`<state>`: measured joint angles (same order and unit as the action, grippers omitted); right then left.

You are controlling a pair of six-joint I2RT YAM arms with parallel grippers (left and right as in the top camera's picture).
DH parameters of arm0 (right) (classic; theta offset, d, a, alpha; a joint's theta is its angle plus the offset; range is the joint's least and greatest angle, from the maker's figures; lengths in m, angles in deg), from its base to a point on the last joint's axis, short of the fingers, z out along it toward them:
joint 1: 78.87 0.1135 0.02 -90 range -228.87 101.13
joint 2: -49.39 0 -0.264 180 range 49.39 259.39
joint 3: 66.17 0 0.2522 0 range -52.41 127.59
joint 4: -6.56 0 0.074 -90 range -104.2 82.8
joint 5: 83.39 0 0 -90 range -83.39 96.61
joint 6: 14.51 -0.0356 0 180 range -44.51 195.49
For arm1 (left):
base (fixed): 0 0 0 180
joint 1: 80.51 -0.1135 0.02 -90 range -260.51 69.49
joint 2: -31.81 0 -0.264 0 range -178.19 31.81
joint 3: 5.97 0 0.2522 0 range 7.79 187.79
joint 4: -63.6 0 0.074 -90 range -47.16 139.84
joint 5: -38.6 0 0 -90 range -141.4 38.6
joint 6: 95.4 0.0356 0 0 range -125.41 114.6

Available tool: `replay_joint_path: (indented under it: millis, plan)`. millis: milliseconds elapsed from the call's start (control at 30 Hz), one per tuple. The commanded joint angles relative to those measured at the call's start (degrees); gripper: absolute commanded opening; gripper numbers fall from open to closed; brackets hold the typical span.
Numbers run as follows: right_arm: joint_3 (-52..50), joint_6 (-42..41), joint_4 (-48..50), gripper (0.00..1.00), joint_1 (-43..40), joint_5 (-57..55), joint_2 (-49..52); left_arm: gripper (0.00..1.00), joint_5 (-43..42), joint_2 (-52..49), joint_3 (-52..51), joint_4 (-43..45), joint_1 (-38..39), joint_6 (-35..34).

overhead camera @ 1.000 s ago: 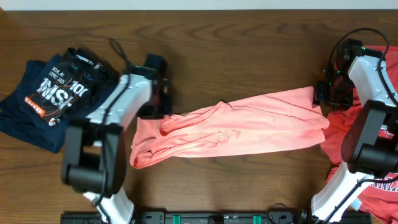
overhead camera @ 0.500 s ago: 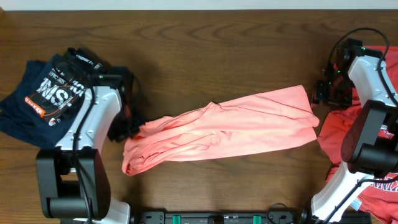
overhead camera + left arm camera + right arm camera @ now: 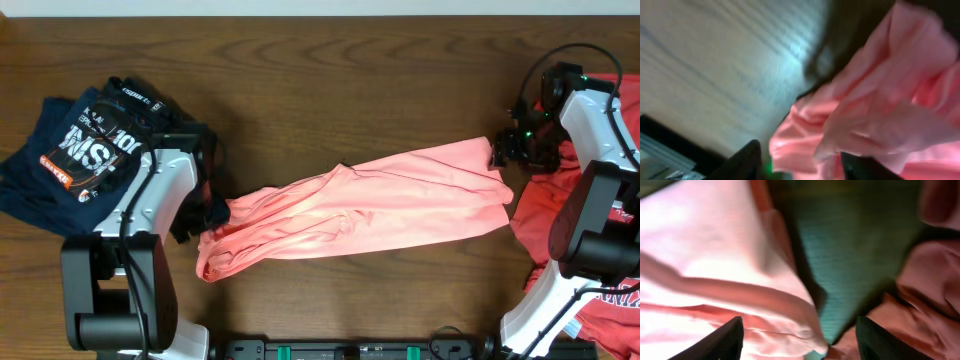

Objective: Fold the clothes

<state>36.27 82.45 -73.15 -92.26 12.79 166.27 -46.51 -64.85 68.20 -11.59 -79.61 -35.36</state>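
The clothes, a salmon-pink T-shirt (image 3: 360, 210), lie stretched and rumpled across the middle of the table, bunched at the left end. My left gripper (image 3: 208, 215) is at that bunched left end. In the left wrist view its jaws (image 3: 805, 165) stand apart, with pink folds (image 3: 875, 110) loose between them and a gap beside the left finger (image 3: 747, 160). My right gripper (image 3: 497, 152) hovers at the shirt's far right corner. Its fingers (image 3: 725, 340) are wide apart over the shirt's hem (image 3: 790, 325), gripping nothing.
A navy T-shirt (image 3: 85, 150) with white and red lettering lies at the far left, just behind the left arm. A darker red T-shirt (image 3: 560, 215) is heaped at the right edge under the right arm, and shows as (image 3: 930, 290) in the right wrist view.
The left arm swung from behind the shirt to its left end, dragging the cloth leftwards, and its jaws have come apart. The right gripper shifted slightly left and opened wider.
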Motion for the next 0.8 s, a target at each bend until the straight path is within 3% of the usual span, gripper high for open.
replay_joint_path:
  millis: [0,233,367,433,467,500,533,633,767]
  plan:
    - [-0.68,5.4,0.44,0.73,-0.85,3.32,0.46,0.54,-1.16,-0.22,1.27,-0.46,-1.01,-0.13]
    - [-6.36,6.08,5.84,0.82,-0.85,3.32,0.46,0.55,-1.49,0.79,1.29,-2.4,-1.01,-0.17]
    - [-10.49,6.43,9.27,0.82,-0.85,5.16,0.46,0.56,-1.49,4.81,1.31,-1.09,-1.01,-0.39]
    - [-11.58,6.99,9.7,0.81,-0.85,7.8,0.46,0.63,-1.46,6.97,1.31,-0.17,-1.01,-0.37]
    - [-11.89,7.04,9.6,0.81,-0.79,8.79,0.46,0.75,-1.44,8.02,1.31,0.09,-1.01,-0.39]
    - [-12.17,7.04,9.4,0.8,-0.72,9.66,0.46,0.8,-1.44,8.79,1.31,0.22,-1.01,-0.39]
    - [-12.39,7.04,9.09,0.79,-0.55,10.54,0.46,0.87,-1.44,9.4,1.29,0.24,-1.01,-0.39]
    - [-12.68,7.04,7.8,0.71,0.37,11.04,0.46,0.88,-1.46,9.84,1.29,0.11,-1.01,-0.39]
    - [-12.68,7.04,6.97,0.51,1.66,10.51,0.46,0.88,-1.46,9.84,1.27,0.02,-1.01,-0.39]
